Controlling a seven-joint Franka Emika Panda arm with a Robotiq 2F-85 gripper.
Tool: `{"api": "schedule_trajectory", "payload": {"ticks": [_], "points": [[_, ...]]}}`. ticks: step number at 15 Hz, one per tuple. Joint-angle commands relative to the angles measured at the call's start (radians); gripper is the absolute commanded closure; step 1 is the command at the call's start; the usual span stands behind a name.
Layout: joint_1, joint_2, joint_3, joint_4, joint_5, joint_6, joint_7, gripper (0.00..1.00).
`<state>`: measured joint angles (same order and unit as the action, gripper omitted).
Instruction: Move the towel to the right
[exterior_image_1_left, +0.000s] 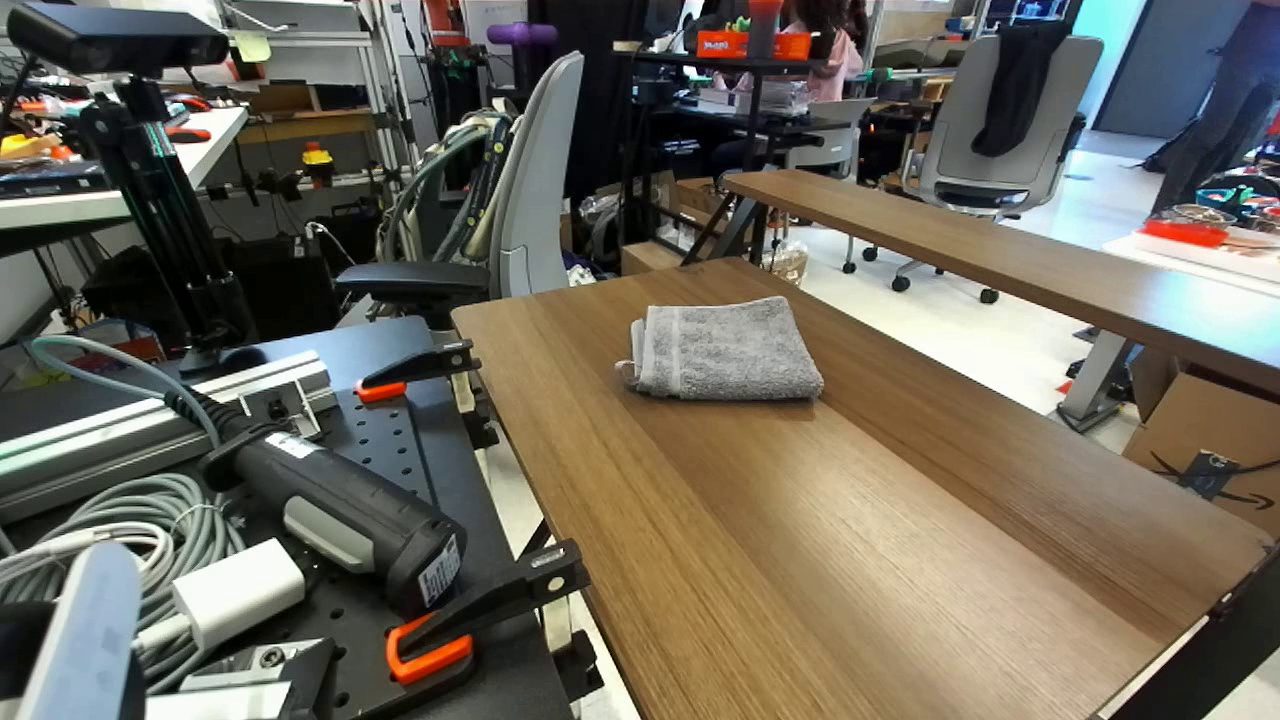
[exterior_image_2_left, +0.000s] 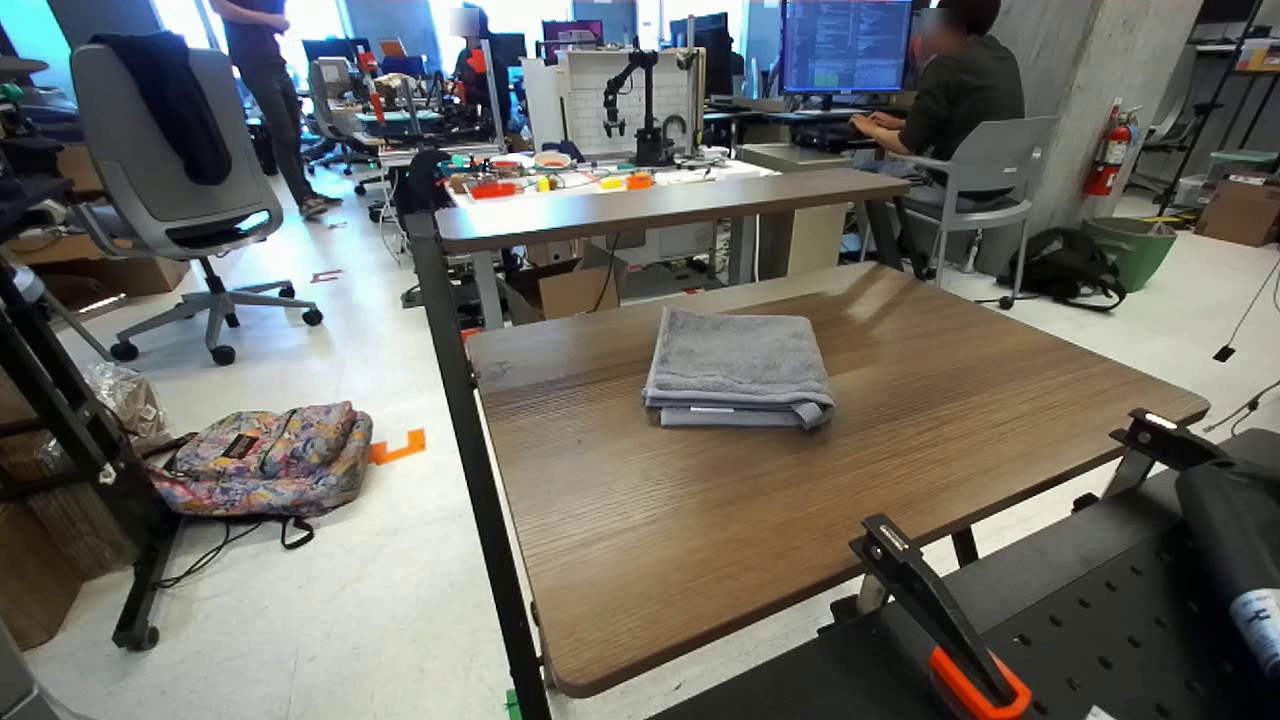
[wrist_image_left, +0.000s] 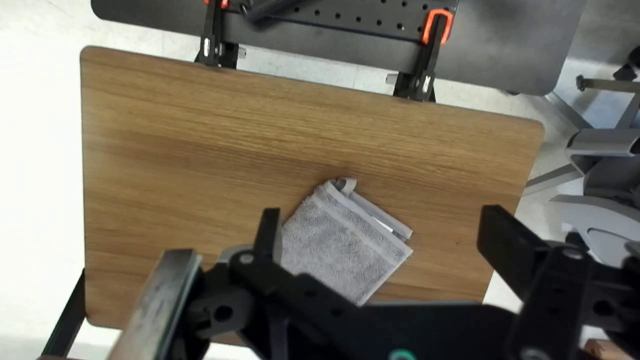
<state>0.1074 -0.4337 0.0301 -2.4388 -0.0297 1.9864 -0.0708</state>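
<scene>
The grey folded towel (exterior_image_1_left: 728, 350) lies flat on the brown wooden table; it also shows in an exterior view (exterior_image_2_left: 740, 360) with its folded layers and a small loop at the near edge. In the wrist view the towel (wrist_image_left: 340, 245) lies below the gripper, turned at an angle, its lower left part hidden by the gripper. My gripper (wrist_image_left: 382, 215) is open with its fingers wide apart and nothing between them. It is above the table, with the towel nearer the left finger. The gripper does not show in the exterior views.
The wooden table (exterior_image_1_left: 860, 560) is joined by clamps (exterior_image_1_left: 500, 600) to a black perforated board (exterior_image_2_left: 1050, 620) carrying a black handheld tool (exterior_image_1_left: 340, 510) and cables. A raised wooden shelf (exterior_image_2_left: 680, 205) runs along one side. A grey chair (exterior_image_1_left: 540, 190) stands near one end.
</scene>
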Motion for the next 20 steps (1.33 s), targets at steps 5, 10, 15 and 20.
{"api": "schedule_trajectory", "payload": {"ticks": [5, 10, 15, 20], "points": [[0.0, 0.23, 0.114, 0.01, -0.012, 0.316, 0.192, 0.0], [-0.001, 0.508, 0.136, 0.087, -0.074, 0.532, 0.352, 0.0], [0.052, 0.767, 0.07, 0.235, -0.14, 0.639, 0.5, 0.0], [0.117, 0.938, -0.012, 0.369, -0.108, 0.656, 0.537, 0.0]]}}
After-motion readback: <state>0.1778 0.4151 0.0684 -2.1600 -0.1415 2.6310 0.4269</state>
